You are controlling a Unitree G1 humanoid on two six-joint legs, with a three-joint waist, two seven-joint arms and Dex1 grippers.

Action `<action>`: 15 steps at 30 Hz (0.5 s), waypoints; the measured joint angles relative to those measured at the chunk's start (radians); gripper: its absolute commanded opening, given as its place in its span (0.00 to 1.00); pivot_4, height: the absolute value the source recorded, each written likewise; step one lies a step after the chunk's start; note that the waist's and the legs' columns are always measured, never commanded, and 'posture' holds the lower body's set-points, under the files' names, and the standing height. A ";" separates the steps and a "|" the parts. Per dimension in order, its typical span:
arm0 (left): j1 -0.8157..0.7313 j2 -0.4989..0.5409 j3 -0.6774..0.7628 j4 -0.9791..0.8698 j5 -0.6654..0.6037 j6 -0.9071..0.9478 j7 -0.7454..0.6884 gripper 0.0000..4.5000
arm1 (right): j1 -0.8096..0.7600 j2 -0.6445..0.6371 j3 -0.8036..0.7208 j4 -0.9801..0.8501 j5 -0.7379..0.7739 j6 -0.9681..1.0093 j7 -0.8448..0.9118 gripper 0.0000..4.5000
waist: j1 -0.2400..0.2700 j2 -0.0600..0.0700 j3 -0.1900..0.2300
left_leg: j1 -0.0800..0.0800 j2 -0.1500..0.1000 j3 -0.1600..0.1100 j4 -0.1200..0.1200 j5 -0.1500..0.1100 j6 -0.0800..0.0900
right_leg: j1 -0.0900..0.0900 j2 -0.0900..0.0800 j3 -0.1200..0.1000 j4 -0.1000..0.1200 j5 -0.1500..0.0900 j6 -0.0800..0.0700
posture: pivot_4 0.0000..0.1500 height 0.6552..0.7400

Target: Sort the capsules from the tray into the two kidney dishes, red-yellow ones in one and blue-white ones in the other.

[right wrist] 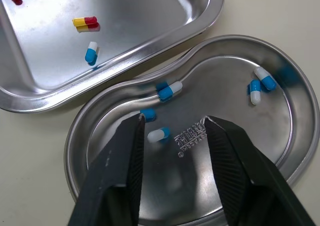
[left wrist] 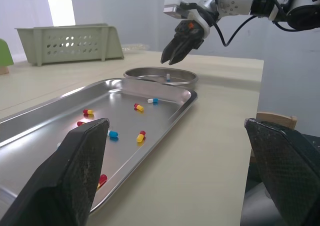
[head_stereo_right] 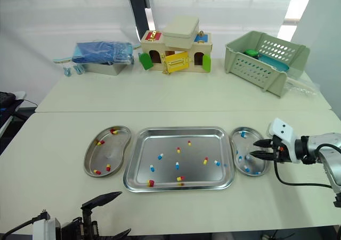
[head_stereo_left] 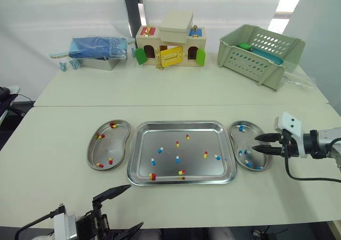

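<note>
The steel tray (head_stereo_left: 181, 124) lies mid-bench (head_stereo_left: 53, 144) near the front edge, with mixed capsules (head_stereo_left: 177, 159) scattered on it. The left kidney dish (head_stereo_left: 113, 144), just beside its left rim, holds red-yellow capsules (head_stereo_left: 112, 125); the right kidney dish (head_stereo_left: 245, 140), by its right rim, holds blue-white capsules (right wrist: 170, 90). The right gripper (head_stereo_left: 254, 143) hovers over the right kidney dish, fingers a little apart and empty, and the left gripper (head_stereo_left: 134, 205) hangs at the bench's front edge, spread wide and empty.

Silver tray (head_stereo_left: 181, 124) carries red-yellow capsules (head_stereo_left: 182, 172) and blue-white capsules (head_stereo_left: 160, 150); the pale green basket (head_stereo_left: 250, 64) is hole-patterned.
</note>
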 measured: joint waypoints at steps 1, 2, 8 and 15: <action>0.002 0.000 0.001 -0.003 0.000 0.005 0.006 1.00 | 0.000 -0.003 0.000 0.007 0.000 -0.004 0.001 0.68 | 0.000 0.000 0.000 | 0.000 0.000 0.000 0.000 0.000 0.000 | 0.000 0.000 0.000 0.000 0.000 0.000 | 1.00 1.00; 0.005 0.000 0.001 -0.006 0.000 0.009 0.013 1.00 | 0.000 -0.008 0.000 0.012 0.000 -0.009 0.002 0.74 | 0.000 0.000 0.000 | 0.000 0.000 0.000 0.000 0.000 0.000 | 0.000 0.000 0.000 0.000 0.000 0.000 | 1.00 1.00; 0.010 -0.001 0.005 -0.018 0.000 0.014 0.039 1.00 | 0.000 -0.023 0.000 0.034 0.001 -0.032 0.020 0.99 | 0.000 0.000 0.000 | 0.000 0.000 0.000 0.000 0.000 0.000 | 0.000 0.000 0.000 0.000 0.000 0.000 | 1.00 1.00; 0.012 -0.002 0.015 -0.028 0.003 0.018 0.076 1.00 | 0.033 -0.028 -0.068 0.054 0.048 -0.056 0.056 0.99 | 0.006 0.000 0.000 | 0.000 0.000 0.000 0.000 0.000 0.000 | 0.001 0.000 0.000 0.000 0.000 0.000 | 1.00 1.00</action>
